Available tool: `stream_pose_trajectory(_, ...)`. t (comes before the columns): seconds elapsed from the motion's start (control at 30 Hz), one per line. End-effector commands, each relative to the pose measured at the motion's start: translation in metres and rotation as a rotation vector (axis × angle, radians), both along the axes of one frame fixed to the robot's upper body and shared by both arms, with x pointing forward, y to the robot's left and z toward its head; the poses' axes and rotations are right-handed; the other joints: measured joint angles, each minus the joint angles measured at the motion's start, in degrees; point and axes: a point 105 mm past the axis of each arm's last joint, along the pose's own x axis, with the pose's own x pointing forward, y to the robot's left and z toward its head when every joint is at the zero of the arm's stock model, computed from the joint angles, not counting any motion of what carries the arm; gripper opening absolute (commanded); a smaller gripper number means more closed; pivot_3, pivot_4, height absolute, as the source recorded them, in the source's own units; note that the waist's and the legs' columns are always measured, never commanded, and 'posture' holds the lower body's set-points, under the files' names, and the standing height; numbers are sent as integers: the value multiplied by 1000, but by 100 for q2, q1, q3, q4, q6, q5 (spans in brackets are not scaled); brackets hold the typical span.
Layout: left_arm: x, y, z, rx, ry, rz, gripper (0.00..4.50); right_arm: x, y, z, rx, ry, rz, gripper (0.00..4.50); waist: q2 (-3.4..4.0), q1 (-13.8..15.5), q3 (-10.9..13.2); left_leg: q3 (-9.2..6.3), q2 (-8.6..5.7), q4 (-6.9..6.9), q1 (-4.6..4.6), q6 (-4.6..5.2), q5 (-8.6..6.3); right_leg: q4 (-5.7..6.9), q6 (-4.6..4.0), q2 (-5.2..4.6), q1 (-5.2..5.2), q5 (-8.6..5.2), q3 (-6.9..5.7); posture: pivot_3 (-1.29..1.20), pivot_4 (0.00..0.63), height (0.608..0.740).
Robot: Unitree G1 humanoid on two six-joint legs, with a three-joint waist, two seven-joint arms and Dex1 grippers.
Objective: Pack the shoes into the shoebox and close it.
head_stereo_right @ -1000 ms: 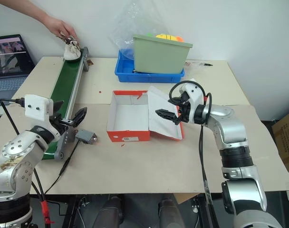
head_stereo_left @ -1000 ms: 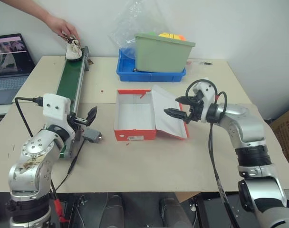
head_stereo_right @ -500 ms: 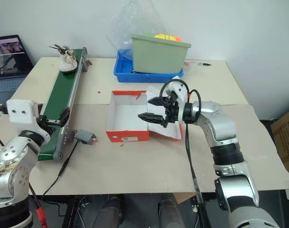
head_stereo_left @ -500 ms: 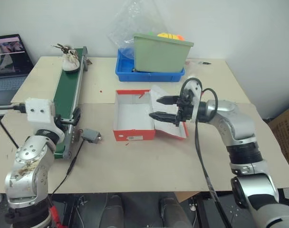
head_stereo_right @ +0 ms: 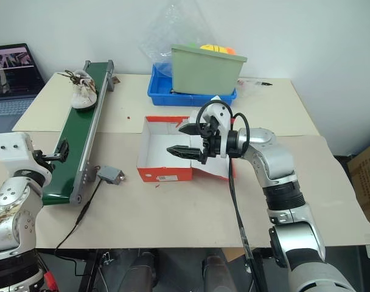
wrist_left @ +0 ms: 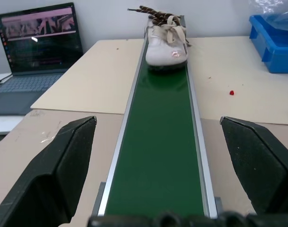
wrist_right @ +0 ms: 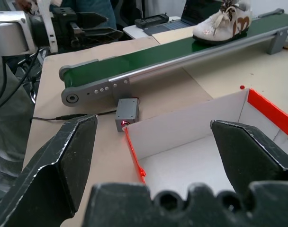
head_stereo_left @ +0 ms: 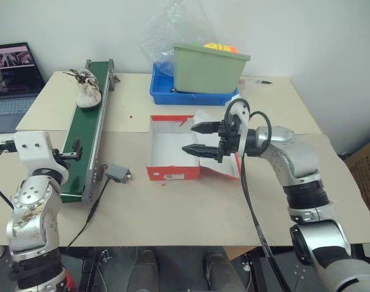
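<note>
One white shoe (head_stereo_left: 87, 90) with dark laces and a brown patch lies on the green conveyor belt (head_stereo_left: 86, 137), in its far half. The red-orange shoebox (head_stereo_left: 173, 174) stands open at the table's middle, white inside and with nothing in it. Its lid (head_stereo_left: 224, 163) stands open at a slant to the right. My right gripper (head_stereo_left: 190, 139) hangs open over the box's right half, fingers pointing left. My left gripper (head_stereo_left: 72, 152) is open at the belt's near end and looks along the belt toward the shoe (wrist_left: 166, 40).
A green bin (head_stereo_left: 209, 67) sits in a blue tray (head_stereo_left: 167, 94) at the back, with a clear plastic bag behind. A laptop (head_stereo_left: 11, 79) is at far left. A small grey box (head_stereo_left: 117, 173) with a cable lies between belt and shoebox.
The person's hand has left the shoe and gone. The shoe has ridden the belt toward me. My right gripper swung left over the box; my left gripper shifted left to the belt's end.
</note>
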Motion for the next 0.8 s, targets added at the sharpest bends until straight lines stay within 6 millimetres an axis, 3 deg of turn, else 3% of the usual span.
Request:
stream_pose_trajectory(0.03, 8, 9, 6, 31, -31, -9, 4500, -8, 2, 11, 23, -32, 20, 4491, -1, 2, 0, 0, 0, 0, 0, 0, 0, 1, 0, 1, -1, 0, -1, 0, 150, 740)
stream_pose_trajectory(0.43, 52, 22, 11, 46, -32, -57, 4500, -9, -3, 8, 27, -28, -21, 4491, -3, 21, -2, 0, 0, -2, -1, 0, 1, -1, 0, 0, -2, 0, -3, 0, 150, 740)
stream_pose_trajectory(0.6, 71, 13, 13, 18, -37, -111, 4500, -8, -7, 7, 24, -34, -44, 4491, -3, 25, -2, -1, 0, -4, -2, -1, 1, 1, 0, 1, -3, 0, -4, 0, 150, 740)
stream_pose_trajectory(0.8, 74, 18, -8, -87, 15, -68, 4500, -9, -5, 13, 18, -46, -68, 4491, -3, -3, -2, 0, 1, -9, -2, -1, 1, 2, 0, 1, -5, 0, -3, 0, 150, 740)
